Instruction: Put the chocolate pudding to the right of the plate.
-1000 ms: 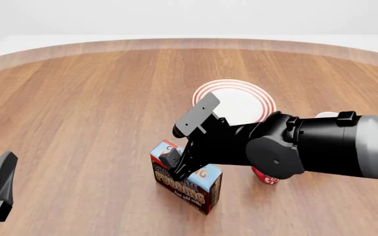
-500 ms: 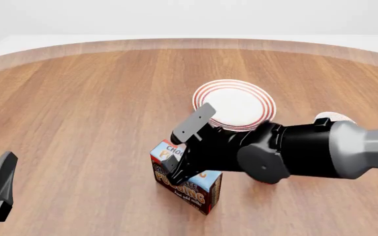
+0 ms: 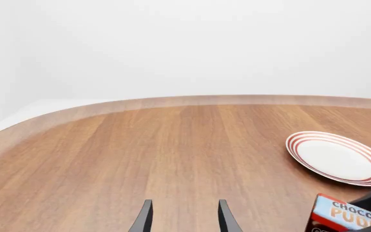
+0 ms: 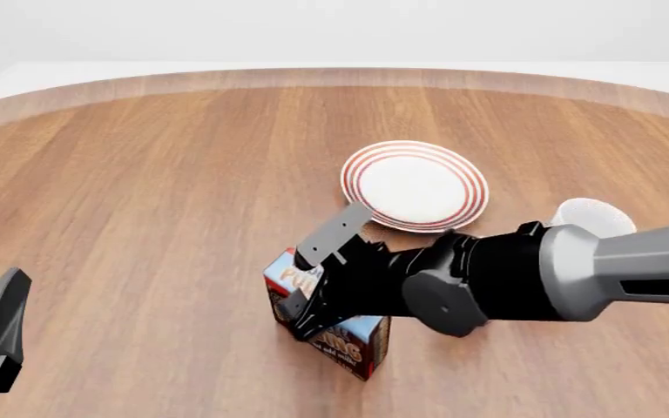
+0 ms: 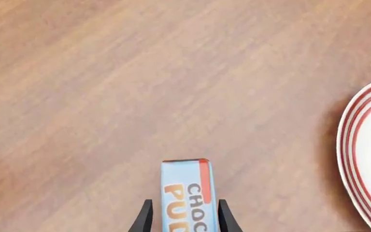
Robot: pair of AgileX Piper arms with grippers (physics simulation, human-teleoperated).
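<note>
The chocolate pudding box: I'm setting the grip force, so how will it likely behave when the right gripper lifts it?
The chocolate pudding looks like a thin printed carton, so probably light and crushable; squeeze gently. The right gripper has a finger on each flat side, so it should not roll. It stands narrow on the table, so a sideways nudge could tip it.

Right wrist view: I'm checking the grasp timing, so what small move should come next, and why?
Probably close the right gripper: its fingers straddle the light blue cardboard chocolate pudding box, apparently still open.
</note>
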